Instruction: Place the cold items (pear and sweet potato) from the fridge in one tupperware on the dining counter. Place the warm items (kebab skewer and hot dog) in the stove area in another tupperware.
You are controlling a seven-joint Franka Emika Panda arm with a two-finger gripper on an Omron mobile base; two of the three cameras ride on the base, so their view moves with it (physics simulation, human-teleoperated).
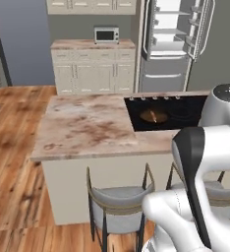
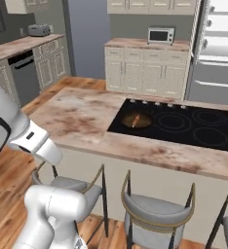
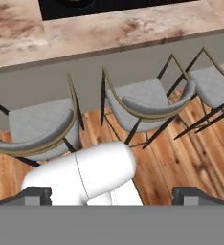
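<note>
A small brownish food item (image 1: 154, 116) (image 2: 137, 120) lies on the left burner of the black cooktop (image 1: 181, 114) (image 2: 184, 124); it is too small to tell whether it is the kebab skewer or the hot dog. The fridge (image 1: 172, 34) (image 2: 218, 48) stands behind the island with its upper doors swung open, and its white shelves show nothing I can make out. Pear, sweet potato and tupperware are out of view. In the hand view my gripper (image 3: 115, 197) is open and empty, its dark fingertips (image 3: 35, 195) wide apart, pointing down at the stools in front of the island.
The marble island counter (image 1: 82, 128) (image 2: 82, 114) (image 3: 133, 28) lies ahead. Grey stools (image 1: 118, 202) (image 2: 155, 211) (image 3: 147, 103) line its near side. Back cabinets carry a microwave (image 1: 106, 35) (image 2: 161, 35). A toaster (image 2: 38, 30) sits on the left counter. Wood floor (image 1: 14, 162) extends left.
</note>
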